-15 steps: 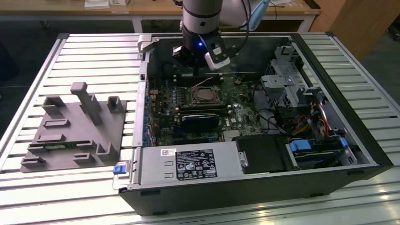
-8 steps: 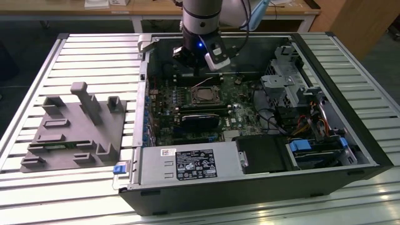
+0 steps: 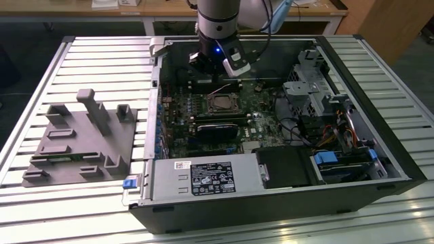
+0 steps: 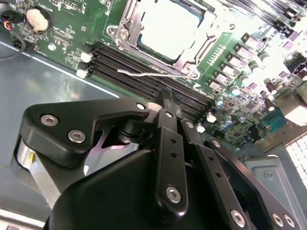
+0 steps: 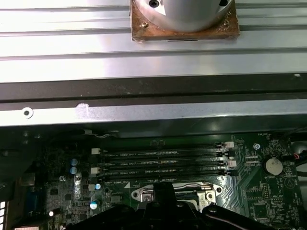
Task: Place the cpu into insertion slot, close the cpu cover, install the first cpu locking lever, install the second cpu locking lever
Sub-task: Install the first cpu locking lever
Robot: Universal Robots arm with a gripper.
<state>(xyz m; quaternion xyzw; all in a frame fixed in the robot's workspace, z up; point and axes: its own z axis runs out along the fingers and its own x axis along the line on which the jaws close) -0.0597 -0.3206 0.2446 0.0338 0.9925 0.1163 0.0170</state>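
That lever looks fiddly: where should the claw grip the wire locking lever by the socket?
Grip the locking lever at its free bent end, coming from the memory slots side: the thin wire seems to overhang them there, clear of the cpu cover.

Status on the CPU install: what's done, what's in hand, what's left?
Done: the cpu sits in the insertion slot, and the cpu cover looks folded down around it. In hand: the gripper hovers over the memory slots, beside a thin wire lever along the socket's edge. Left: neither locking lever can be confirmed as hooked.
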